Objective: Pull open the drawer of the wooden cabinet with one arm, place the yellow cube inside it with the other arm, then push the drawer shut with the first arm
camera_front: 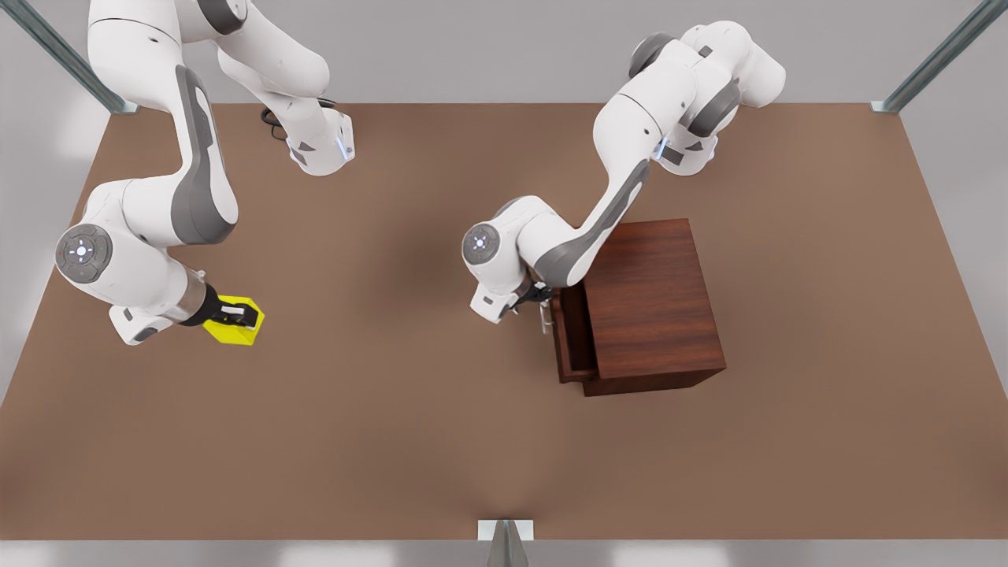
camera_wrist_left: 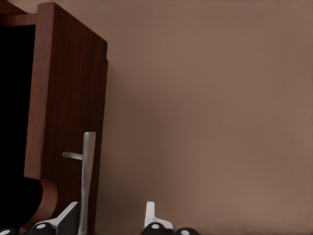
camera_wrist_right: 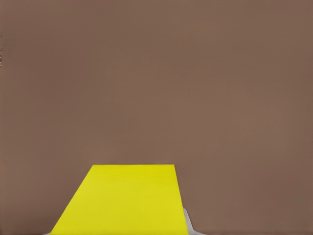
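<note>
Bench [camera_front: 394, 441] is bare brown at the near edge. Yellow cube [camera_front: 230, 335] sits toward the front view's left, well apart from the cabinet. The right end effector [camera_front: 239, 315] is closed on it across two opposite faces. In the right wrist view the cube [camera_wrist_right: 127, 200] sits right at the camera with a grey fingertip [camera_wrist_right: 189, 223] against its side. Likely gripped so it is ready to carry over. Can't tell if it is lifted off the bench.

Drawer [camera_front: 571, 339] sticks out part way from the wooden cabinet [camera_front: 654, 307], toward the front view's left. The gap looks too narrow yet for a drop from above.

Left end effector [camera_front: 537, 299] is at the silver handle [camera_front: 543, 315]. In the left wrist view its fingers are spread apart, and the handle [camera_wrist_left: 87, 181] stands between them, close by one finger [camera_wrist_left: 66, 220]. So it is open, not clamped, probably hooking the bar to drag it out. Front panel [camera_wrist_left: 68, 98] stands clear of the dark opening.

Judgement: pulling step is under way, and the cube arm waits with its load.
</note>
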You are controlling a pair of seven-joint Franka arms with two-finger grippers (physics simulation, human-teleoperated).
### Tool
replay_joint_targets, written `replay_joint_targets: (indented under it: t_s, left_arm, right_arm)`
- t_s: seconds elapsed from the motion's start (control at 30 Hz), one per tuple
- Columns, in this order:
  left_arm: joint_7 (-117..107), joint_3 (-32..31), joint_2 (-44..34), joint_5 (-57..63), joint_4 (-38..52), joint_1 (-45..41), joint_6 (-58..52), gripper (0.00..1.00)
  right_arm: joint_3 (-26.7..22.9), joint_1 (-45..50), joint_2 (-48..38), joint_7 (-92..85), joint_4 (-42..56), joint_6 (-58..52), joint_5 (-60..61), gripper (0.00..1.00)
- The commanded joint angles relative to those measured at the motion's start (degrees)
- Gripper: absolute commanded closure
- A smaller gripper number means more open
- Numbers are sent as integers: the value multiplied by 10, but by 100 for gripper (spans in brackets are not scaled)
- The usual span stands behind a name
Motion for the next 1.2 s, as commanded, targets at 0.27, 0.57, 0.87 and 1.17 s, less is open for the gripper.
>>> replay_joint_targets:
  t_s: [0.27, 0.57, 0.87, 1.17]
  left_arm:
    - [-4, -3, 9, -1, 19, -8, 19, 28]
    - [-30, -6, -60, -161, 138, 24, -142, 25]
    - [283, 1, -114, -177, 136, 295, -261, 2]
    - [-245, 26, -120, -272, 136, 328, -193, 79]
  right_arm:
    - [5, 1, -3, -10, 1, -5, -8, 46]
    - [7, 30, 13, 11, 36, -1, -7, 46]
    - [-3, 346, 178, 394, 228, 11, -38, 46]
    - [-46, 522, 295, 563, 365, 69, -45, 46]
